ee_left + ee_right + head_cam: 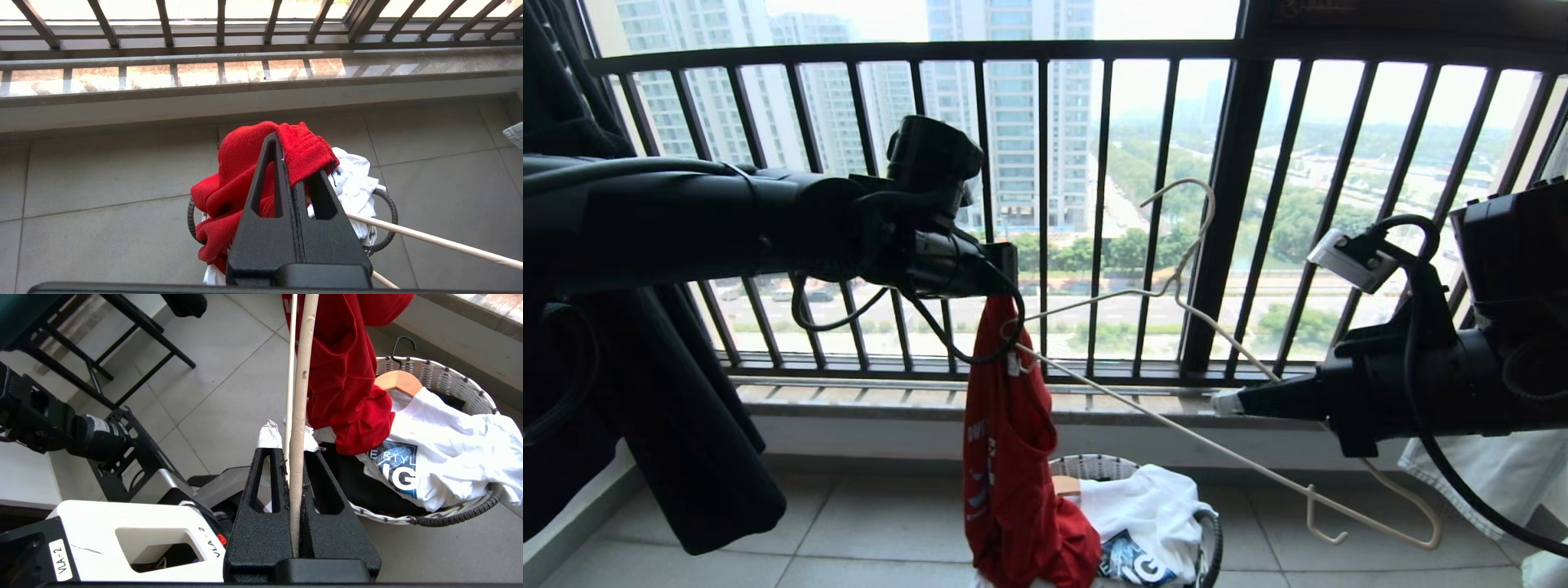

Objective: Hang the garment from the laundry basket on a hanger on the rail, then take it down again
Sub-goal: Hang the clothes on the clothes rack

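Red garment [1005, 457] dangling from raised left tool [1005, 282], pinched shut.

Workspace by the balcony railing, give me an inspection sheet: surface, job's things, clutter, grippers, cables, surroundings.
Surface: grey tiled floor.
Job's things: red T-shirt hangs from the left gripper, its lower end on the laundry basket; white wire hanger held tilted, one end at the shirt. Rail: nothing seen.
Clutter: white T-shirt and wooden hanger in the basket.
Grippers: left gripper shut on the shirt; right gripper shut on the hanger.
Cables: black loops under the left wrist.
Surroundings: dark barred window railing, towers beyond.
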Controlling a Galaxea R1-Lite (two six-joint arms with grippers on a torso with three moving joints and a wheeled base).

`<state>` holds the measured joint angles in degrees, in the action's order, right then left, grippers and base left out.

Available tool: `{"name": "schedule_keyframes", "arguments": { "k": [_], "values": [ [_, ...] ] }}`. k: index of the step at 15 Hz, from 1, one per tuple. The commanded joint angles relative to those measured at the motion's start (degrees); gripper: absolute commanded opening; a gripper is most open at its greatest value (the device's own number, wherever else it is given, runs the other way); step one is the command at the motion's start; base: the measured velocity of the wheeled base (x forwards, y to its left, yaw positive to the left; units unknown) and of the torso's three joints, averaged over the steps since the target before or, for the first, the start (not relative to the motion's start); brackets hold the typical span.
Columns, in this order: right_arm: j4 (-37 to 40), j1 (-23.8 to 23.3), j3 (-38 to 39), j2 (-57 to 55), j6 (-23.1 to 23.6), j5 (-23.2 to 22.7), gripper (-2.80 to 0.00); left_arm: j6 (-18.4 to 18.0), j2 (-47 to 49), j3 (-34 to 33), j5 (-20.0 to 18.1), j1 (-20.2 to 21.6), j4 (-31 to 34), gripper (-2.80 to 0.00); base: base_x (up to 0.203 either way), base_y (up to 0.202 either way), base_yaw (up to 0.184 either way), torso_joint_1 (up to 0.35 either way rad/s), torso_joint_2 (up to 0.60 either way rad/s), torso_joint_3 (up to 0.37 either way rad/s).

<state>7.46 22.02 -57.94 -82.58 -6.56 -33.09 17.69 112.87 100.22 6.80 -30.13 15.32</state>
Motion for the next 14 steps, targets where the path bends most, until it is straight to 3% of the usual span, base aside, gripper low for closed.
{"name": "schedule_keyframes", "arguments": {
  "k": [1,5,9,14],
  "values": [
    [0.0,0.0,0.0,-1.1,0.0,-0.2,-2.8,0.0,-2.0,-1.2,0.0,-0.9,0.1,-2.8,0.0,0.0,0.0,0.0,0.0,0.0],
    [-2.8,0.4,0.2,-2.2,-4.0,-0.2,-2.8,0.0,-3.8,-3.2,-1.4,-2.8,0.1,-2.8,0.0,0.0,0.0,0.0,0.0,0.0],
    [-3.5,0.1,0.0,-3.4,-3.8,0.3,-2.8,0.0,-6.5,-5.2,-1.4,-4.6,0.2,-2.8,0.0,0.0,0.0,0.0,0.0,0.0],
    [-5.3,-1.6,0.2,-3.9,-3.6,0.5,-2.8,1.8,-10.5,-6.7,-1.4,-10.2,3.5,-2.8,0.0,0.0,0.0,0.0,0.0,0.0]
  ]
}}
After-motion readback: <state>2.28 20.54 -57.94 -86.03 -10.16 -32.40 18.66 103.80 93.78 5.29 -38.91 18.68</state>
